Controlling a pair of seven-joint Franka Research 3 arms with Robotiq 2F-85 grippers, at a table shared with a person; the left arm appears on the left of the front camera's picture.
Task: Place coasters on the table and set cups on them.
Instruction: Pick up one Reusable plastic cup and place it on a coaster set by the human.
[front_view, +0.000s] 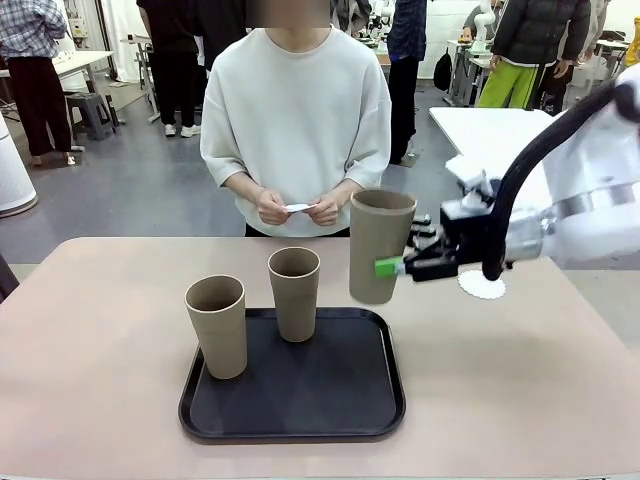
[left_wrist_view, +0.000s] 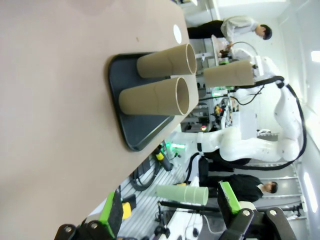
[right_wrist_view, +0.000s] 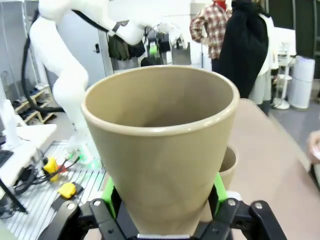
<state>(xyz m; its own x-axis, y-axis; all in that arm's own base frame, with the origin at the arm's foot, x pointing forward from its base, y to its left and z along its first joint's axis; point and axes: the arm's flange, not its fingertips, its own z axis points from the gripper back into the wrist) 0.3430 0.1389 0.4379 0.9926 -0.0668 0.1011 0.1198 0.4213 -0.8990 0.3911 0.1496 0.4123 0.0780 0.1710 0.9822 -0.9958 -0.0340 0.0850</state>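
The near edge of the surface (front_view: 100, 350) runs along the bottom of the front view. The black tray (front_view: 330, 400) lies close to this edge, a little left of the middle. To the left and to the right of the tray the surface is bare and wide, and behind the tray a free band reaches up to the far edge.

Two cups stand on the tray, apart from each other, mouth up and long axis vertical. The nearer cup (front_view: 217, 325) is at the tray's left side and the farther cup (front_view: 294, 293) is by its far rim. The third cup (front_view: 378, 245) hangs in the air above the tray's far right corner, clear of the surface, mouth up and nearly vertical. To the right of it, one coaster (front_view: 482, 286) lies flat on the surface. At the far edge a person holds a second coaster (front_view: 298, 208) between both hands (front_view: 272, 208).

The left pincer (left_wrist_view: 170, 207) is off the left side of the surface and looks across it at the tray. Its fingers are wide apart with nothing between them. The right arm comes in from the right with the wrist about level. The right pincer (front_view: 392, 262) points leftward and is closed on the lower half of the third cup from the side.
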